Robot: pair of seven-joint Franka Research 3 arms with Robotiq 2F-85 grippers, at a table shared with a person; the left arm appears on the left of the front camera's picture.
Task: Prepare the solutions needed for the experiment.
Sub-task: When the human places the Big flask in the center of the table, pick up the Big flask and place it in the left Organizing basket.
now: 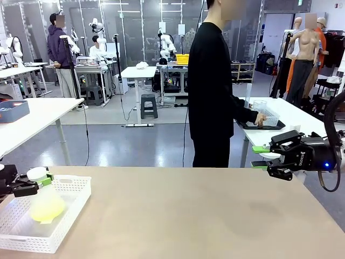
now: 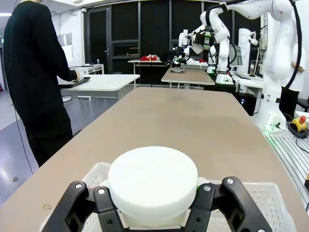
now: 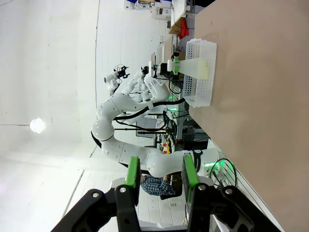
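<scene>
— Looking at the solutions [image 1: 46,211] first: where do they sit?

— As a shallow yellow layer in the bottom of a translucent flask [image 1: 46,202], which hangs just inside a white basket [image 1: 64,218] at the near left corner of the surface [image 1: 188,216]. Whether the flask's base touches the basket floor, I cannot tell.

— And what has hold of it?

— The left pincer [image 1: 40,179] is clenched around the flask's neck, right under the white cap [image 2: 152,179]; in the left wrist view its black fingers [image 2: 104,205] hug the cap from both sides.

— So how far along would you put the job?

— Nearly done, I judge. One flask is gripped and not yet released in the basket; nothing has been set out on the open surface, and no pouring or mixing shows. Setting it down there and letting go is left.

— The other arm?

— The right pincer [image 1: 261,157] hovers over the far right of the surface, well apart from the flask, jaws partly spread and grasping nothing.

— And the person [image 1: 213,86]?

— Standing beyond the far edge, a hand [image 1: 260,119] on a tray [image 1: 264,125] at another table to the right.
</scene>
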